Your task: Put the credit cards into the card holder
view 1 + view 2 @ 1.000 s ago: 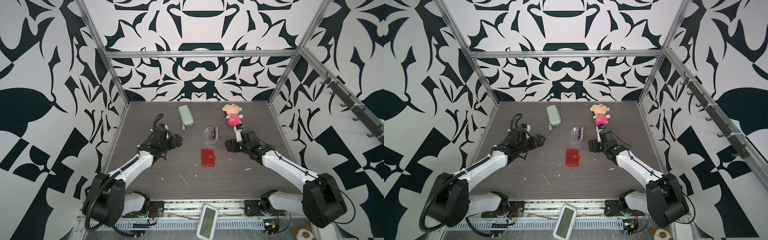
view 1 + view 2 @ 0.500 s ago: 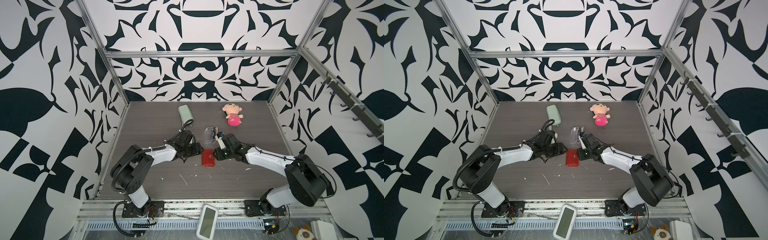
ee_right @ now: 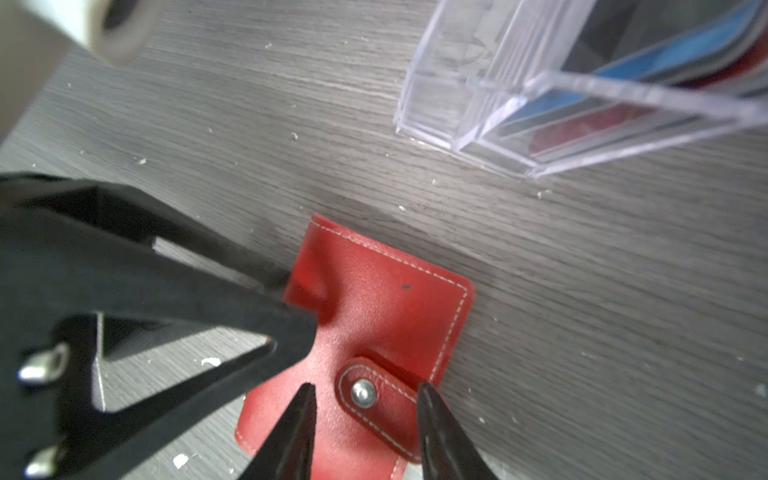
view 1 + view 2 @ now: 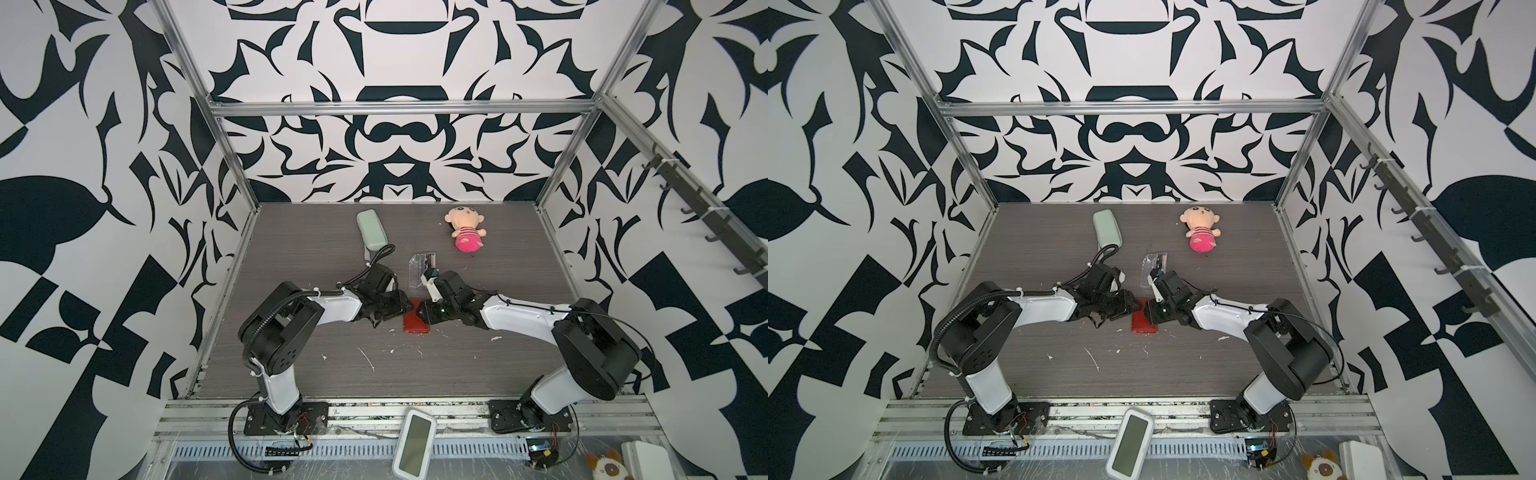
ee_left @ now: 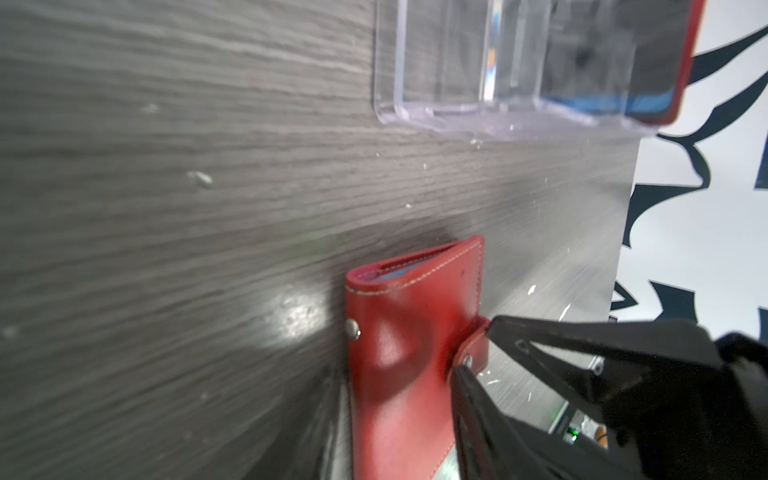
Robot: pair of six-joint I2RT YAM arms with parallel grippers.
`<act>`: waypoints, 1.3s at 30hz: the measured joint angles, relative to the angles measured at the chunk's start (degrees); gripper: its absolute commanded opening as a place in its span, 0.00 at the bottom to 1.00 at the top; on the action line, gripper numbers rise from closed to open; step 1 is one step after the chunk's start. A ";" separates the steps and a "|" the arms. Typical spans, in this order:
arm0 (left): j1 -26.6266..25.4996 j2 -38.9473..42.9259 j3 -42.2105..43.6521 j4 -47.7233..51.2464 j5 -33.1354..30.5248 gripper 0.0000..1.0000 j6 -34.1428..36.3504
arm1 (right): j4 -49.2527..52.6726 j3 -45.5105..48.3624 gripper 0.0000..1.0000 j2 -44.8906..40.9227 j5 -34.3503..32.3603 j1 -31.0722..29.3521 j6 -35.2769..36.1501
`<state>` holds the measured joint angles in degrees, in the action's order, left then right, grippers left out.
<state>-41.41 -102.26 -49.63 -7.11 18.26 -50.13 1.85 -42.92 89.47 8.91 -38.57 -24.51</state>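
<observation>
On table [image 4: 498, 353] centre, seeing left gripper [image 3: 297, 301] closing around left edge of red card holder [image 3: 395, 299]. Seeing right gripper [image 3: 365, 390] half-closed astride snap tab [image 3: 384, 415]; can't tell if gripping. Spotted credit cards [image 3: 685, 54] in clear box [image 3: 449, 95] just far of holder.

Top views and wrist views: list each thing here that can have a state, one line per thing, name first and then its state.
Red leather-look card holder: folded shut, lying flat, snap tab over its front.
Credit cards: leaning inside the clear acrylic box.
Pale green oblong case: closed, lying flat.
Pink plush doll: lying face up.
Left gripper: tips on the card holder's edge; grip unclear.
Right gripper: open, straddling the snap tab.
</observation>
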 measured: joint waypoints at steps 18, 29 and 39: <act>0.15 -1.01 -0.02 0.22 1.03 0.01 -0.83 | 2.05 -2.16 0.32 3.48 -13.57 -6.38 0.02; -0.09 -1.01 -0.02 0.26 0.79 0.00 -0.92 | 7.93 -5.44 0.07 4.72 -23.41 -11.06 1.31; -0.20 -0.85 0.24 0.11 -0.81 0.00 -1.16 | 11.30 -3.58 0.00 -1.09 -29.05 -11.34 -0.07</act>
<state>-41.60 -103.11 -49.39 -7.01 17.45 -51.29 13.15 -46.50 88.38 -20.14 -49.91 -24.58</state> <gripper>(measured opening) 0.089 0.047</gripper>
